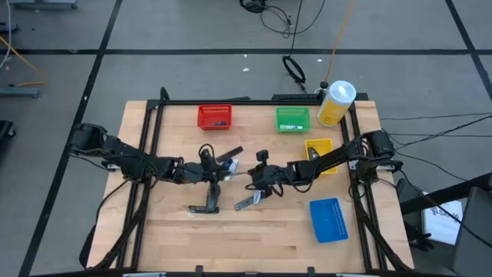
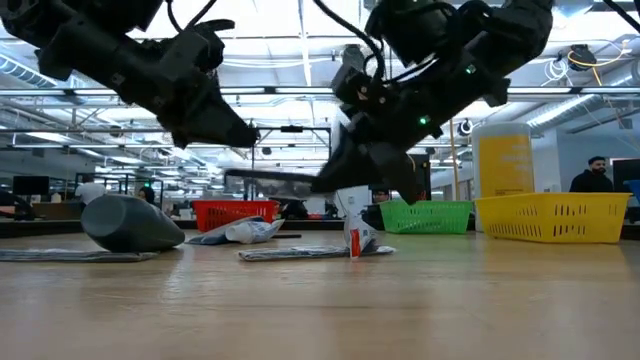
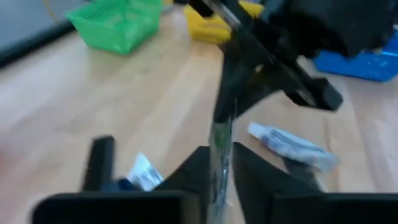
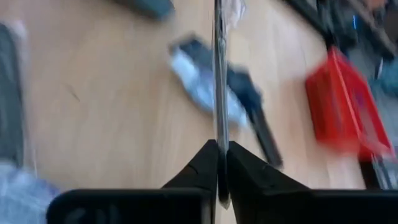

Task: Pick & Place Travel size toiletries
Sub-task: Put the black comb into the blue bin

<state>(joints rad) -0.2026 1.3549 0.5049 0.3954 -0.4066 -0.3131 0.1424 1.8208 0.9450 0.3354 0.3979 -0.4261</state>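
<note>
Silvery sachet point(image 4: 219, 74) sits edge-on between your right gripper point(image 4: 219, 163) jaws, pinched tight for lifting; the left gripper point(image 3: 219, 163) opposite is letting go of the same sachet, seemingly handing over.

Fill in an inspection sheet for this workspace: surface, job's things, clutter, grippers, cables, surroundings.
Surface: wooden table inside a dark frame.
Job's things: thin sachet held edge-on between the two arms, above the wood; dark tube and silvery tube lying on the table.
Clutter: yellow bottle at the far edge; red bin, green bin, yellow bin, blue bin.
Grippers: right gripper shut on the sachet; left gripper at the sachet's other end.
Cables: loose cables on the floor beyond the table.
Surroundings: open hall; a person far off.
</note>
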